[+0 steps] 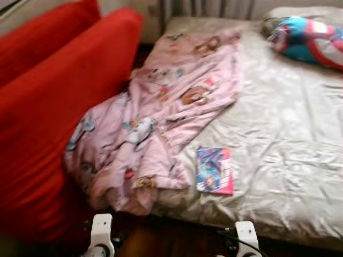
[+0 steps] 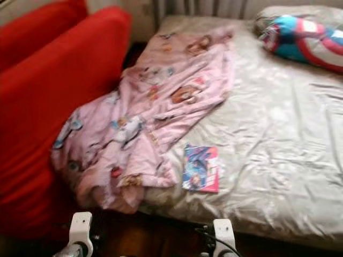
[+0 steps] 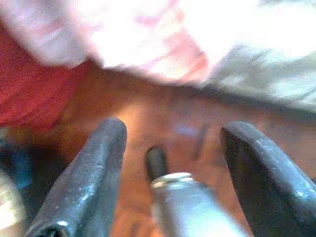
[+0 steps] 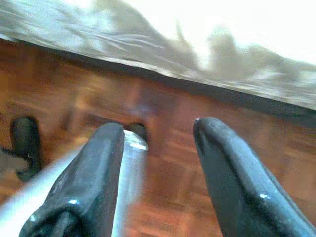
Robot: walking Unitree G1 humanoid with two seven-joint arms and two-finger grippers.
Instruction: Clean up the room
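The small book (image 1: 214, 169) lay flat on the bed (image 1: 289, 160) near its near edge, long axis running near-to-far, just ahead of the right tool (image 4: 158, 148), which, like the left tool (image 3: 173, 148), hung spread open and empty

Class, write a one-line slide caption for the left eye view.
Pink blanket spills off a silver-sheeted bed toward red cushions, a small book beside it.
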